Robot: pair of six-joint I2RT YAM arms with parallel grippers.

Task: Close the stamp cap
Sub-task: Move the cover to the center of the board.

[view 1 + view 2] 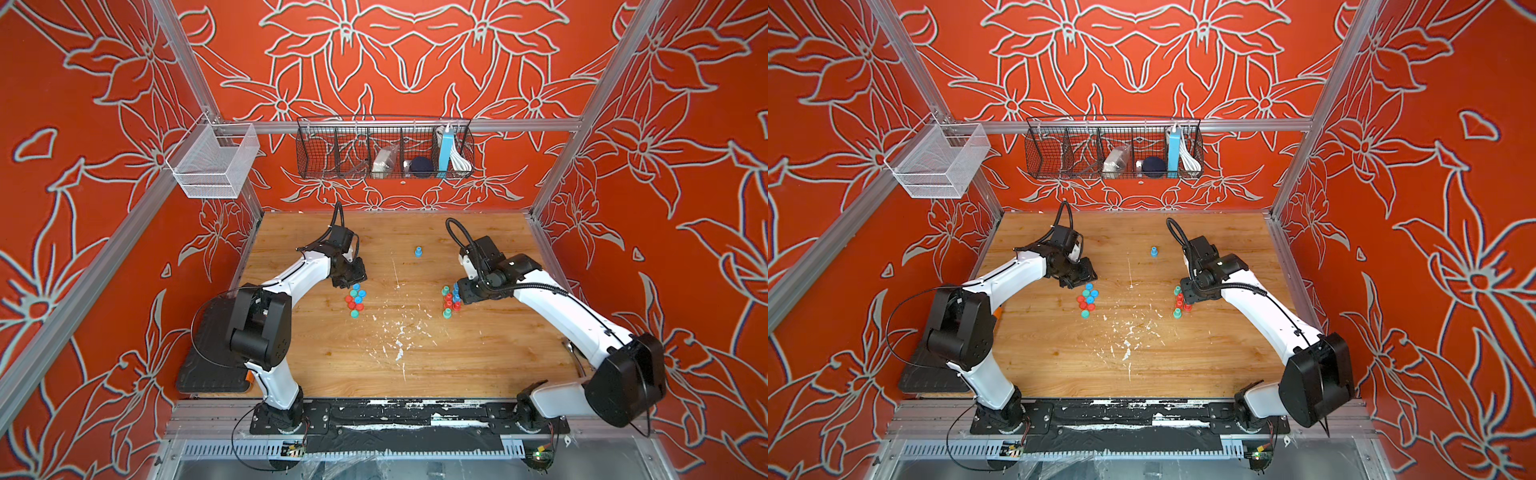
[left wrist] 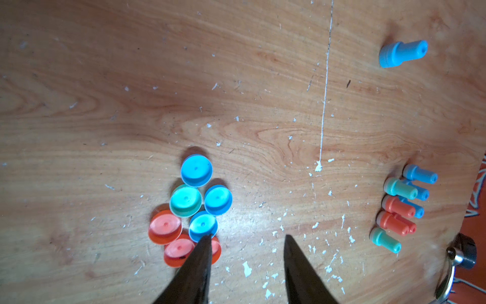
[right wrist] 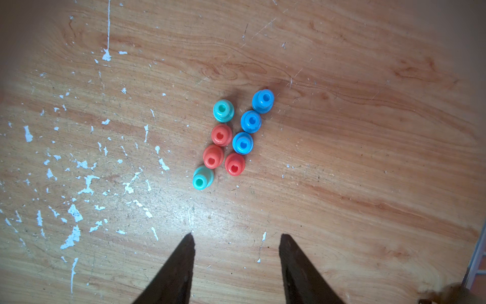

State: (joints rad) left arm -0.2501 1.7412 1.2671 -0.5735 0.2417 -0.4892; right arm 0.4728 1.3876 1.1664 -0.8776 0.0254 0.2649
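Jaws parted and empty on both arms. Position of left jaws: above the loose caps [image 2: 185, 200], left of centre on the surface [image 1: 478, 365], with one fingertip [image 2: 200, 263] overlapping a red cap [image 2: 175, 252] in the wrist view; contact or mere overlap not decidable. Position of right jaws: close beside the stamps [image 3: 221, 135], right of centre, over bare wood.

Stamps upright, handles up, packed in two touching rows; pale pad ends visible at their bases in the left wrist view, hence judged uncapped. Caps lying flat in a tight cluster, hollow side apparently up.

Progress, as judged: one blue stamp [image 1: 418, 251] alone at far centre, well apart from both groups, base the same blue all round, so probably capped and set aside. Left to do: eight stamps and, by count in both top views, eight caps [image 1: 1088, 300], matching in colour: three blue, three red, two teal. No cap or stamp lifted; next pairing not yet begun.
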